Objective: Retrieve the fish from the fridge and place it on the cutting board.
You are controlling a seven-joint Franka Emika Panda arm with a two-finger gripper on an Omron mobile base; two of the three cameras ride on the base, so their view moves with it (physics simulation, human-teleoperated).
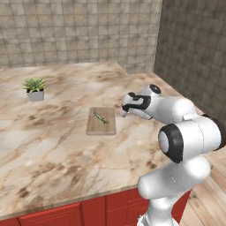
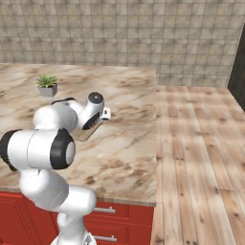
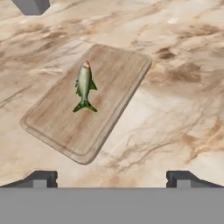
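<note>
fish [image 3: 84,86]: lies flat on the board [image 3: 61,118], near its middle, wholly inside the edges; in the left base view a thin green sliver [image 1: 100,118] on the wood
board: flat on the counter [image 1: 53,150], well back from the front edge; a potted plant [image 1: 35,88] stands well apart, far left
gripper [image 3: 112,178]: jaws wide apart, nothing between them; fingertips [image 3: 40,178] show at the bottom of the hand view, short of the board's near corner and above the counter
arm: hand [image 1: 134,104] hangs just right of the board in the left base view, off the wood, camera looking down at the fish
fridge: cannot place it from these views
step in hand: judged as release done, pull-away; placing looks complete since the fish rests free on the board
how to do it well: keep jaws wide while leaving so no pad catches the fish; lift up and back first, not sideways across the board; avoid sweeping the wrist low over the wood
check: fish should stay wholly on the board, no tail overhang; the hand view gives the cleanest look
risk: slender light fish, likely slides easily if brushed; board is loose on smooth marble and could shift if a finger clips its corner
risk 2: elbow is well in from the counter's right edge, but still retreat slowly
left to do: likely nothing but clearing the arm
</note>
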